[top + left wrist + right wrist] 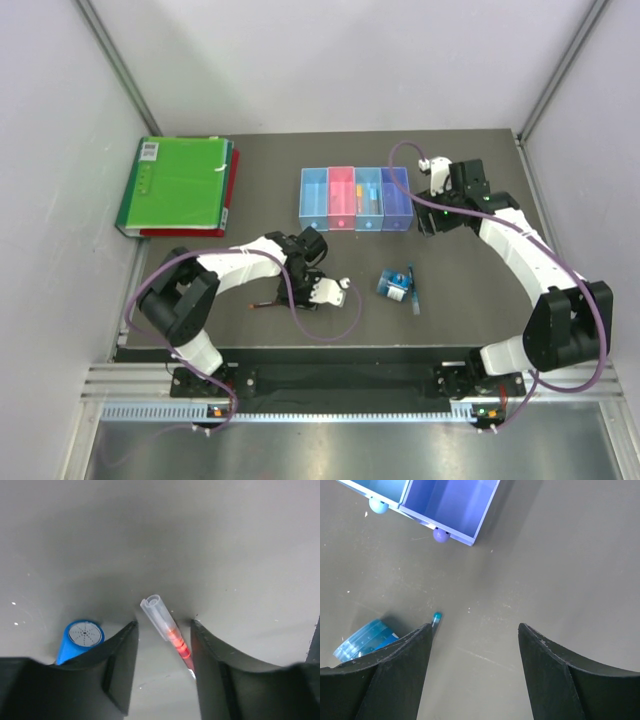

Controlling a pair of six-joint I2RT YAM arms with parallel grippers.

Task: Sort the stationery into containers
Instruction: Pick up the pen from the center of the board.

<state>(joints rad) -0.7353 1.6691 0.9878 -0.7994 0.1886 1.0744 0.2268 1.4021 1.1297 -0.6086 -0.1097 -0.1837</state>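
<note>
A thin red pen (177,641) with a clear cap lies on the table between my left gripper's (164,625) open fingers. It rests against the right finger (210,650), with a gap to the left one. A small blue cap (80,639) stands just outside the left finger. From above, the left gripper (318,293) points down at the front middle and the red pen (268,303) sticks out to its left. My right gripper (475,630) hangs open and empty near the violet-blue bin (452,502). The row of containers (355,198) stands at the back. A blue-white roll (393,284) and a dark teal pen (412,290) lie together.
A big green binder (178,185) lies at the back left of the table. The third bin (369,195) holds a few small coloured items. In the right wrist view the roll (362,640) and the teal pen's tip (436,617) lie beside the left finger.
</note>
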